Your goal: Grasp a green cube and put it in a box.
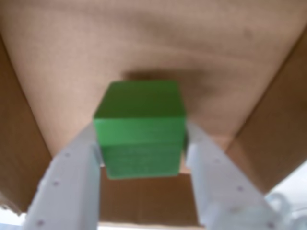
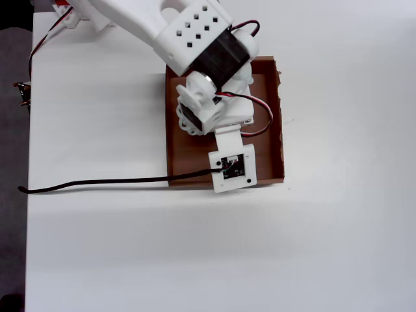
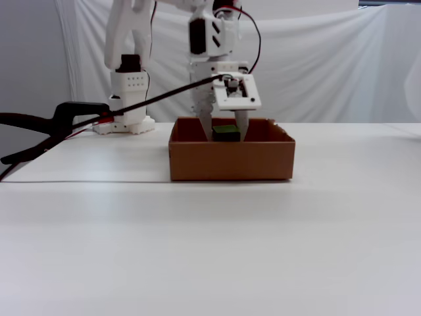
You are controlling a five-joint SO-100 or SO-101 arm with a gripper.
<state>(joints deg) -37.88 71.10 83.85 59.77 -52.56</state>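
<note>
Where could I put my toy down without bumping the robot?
The white table is bare below the box in the overhead view, and on its right. Inside the box is crowded: the gripper holds the green cube there.

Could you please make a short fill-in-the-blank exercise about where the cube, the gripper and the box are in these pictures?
1. The gripper is shut on a cube whose colour is ____.
2. In the fixed view, the cube is held inside the brown ____.
3. In the overhead view, the arm hides the cube, and the box stands on a table whose colour is ____.

Missing words: green; box; white
</note>
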